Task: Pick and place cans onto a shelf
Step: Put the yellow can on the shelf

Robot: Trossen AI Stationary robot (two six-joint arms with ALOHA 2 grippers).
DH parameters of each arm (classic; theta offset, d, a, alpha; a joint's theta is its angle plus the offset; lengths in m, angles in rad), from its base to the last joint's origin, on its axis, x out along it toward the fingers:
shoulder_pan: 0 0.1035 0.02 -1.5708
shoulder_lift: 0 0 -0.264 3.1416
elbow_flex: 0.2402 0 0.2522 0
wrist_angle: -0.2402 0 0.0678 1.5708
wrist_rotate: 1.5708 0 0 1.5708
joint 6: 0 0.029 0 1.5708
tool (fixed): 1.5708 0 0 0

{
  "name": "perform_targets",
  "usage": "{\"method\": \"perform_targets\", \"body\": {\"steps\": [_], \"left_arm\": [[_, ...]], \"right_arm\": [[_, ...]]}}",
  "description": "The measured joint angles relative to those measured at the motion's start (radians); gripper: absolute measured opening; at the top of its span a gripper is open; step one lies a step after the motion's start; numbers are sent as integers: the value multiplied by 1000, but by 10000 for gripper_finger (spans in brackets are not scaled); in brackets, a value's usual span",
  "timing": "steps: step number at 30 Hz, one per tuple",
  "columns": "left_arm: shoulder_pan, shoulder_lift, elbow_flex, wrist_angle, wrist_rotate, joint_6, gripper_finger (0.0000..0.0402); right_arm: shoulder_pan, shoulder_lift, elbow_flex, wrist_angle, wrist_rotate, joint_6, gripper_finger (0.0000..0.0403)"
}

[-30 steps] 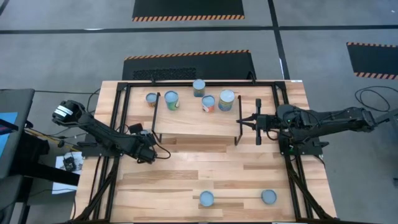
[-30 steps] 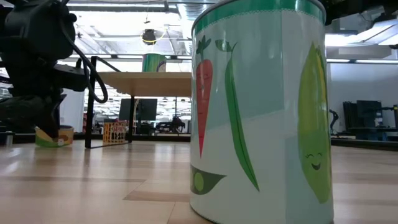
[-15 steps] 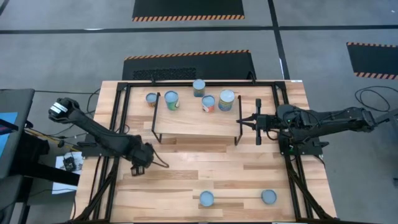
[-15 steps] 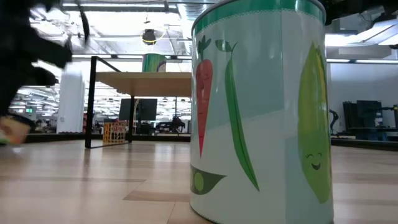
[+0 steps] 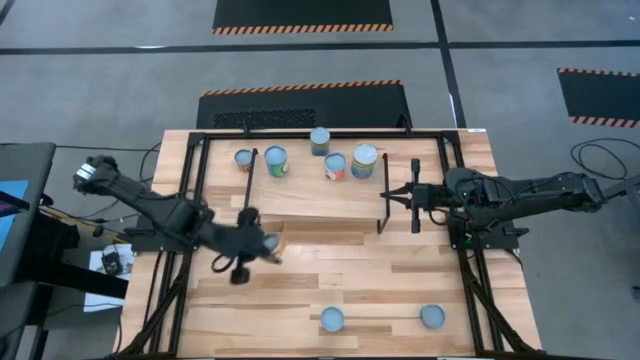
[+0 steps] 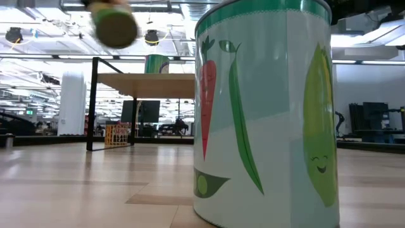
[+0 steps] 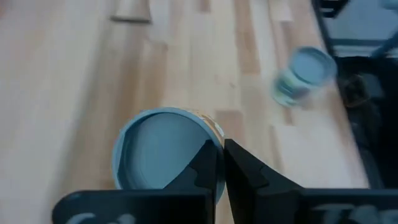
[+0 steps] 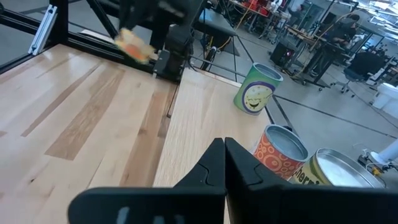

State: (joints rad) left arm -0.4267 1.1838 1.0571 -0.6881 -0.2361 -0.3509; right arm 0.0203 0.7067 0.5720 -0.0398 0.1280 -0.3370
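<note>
My left gripper [image 5: 252, 246] is shut on a small can [image 5: 269, 245] with a silvery blue-grey top and orange label. It is in the air over the table, just near of the shelf [image 5: 315, 192]. The can shows high up in the low view [image 6: 114, 25] and blurred in the right wrist view [image 8: 133, 43]. Several cans [image 5: 335, 165] stand on the light wooden shelf. Two more cans [image 5: 331, 320] [image 5: 432, 316] stand on the table near its front edge. My right gripper [image 5: 398, 195] is shut and empty at the shelf's right end. My left gripper holds the can at the rim of its round top [image 7: 210, 138]. The two fingers [image 7: 208, 165] stand almost together there and come at the top end of the can. The fingers hide the exact hold. The can is lifted clear of the table and tilted.
The black frame rails [image 5: 190, 200] run along the table's left and right sides. The shelf's thin black legs [image 5: 385, 210] stand between the arms. A large vegetable-label can [image 6: 266, 114] fills the low view. There is open wood between the shelf and the front cans.
My left gripper has lifted the orange-label can off the table at the left. It has carried the can up and toward the table's right. The can is now clear of the table and tilted. My right arm has kept still.
</note>
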Motion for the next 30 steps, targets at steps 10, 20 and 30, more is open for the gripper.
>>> {"method": "perform_targets", "body": {"steps": [10,20,30], "left_arm": [[328,299,367,-221,119,370,2],[575,522,624,-363,48,516,2],[711,603,656,-359,100,605,2]], "right_arm": [[0,0,0,-5,0,0,11],[0,0,0,-12,0,-1,11],[0,0,0,-12,0,-2,11]]}}
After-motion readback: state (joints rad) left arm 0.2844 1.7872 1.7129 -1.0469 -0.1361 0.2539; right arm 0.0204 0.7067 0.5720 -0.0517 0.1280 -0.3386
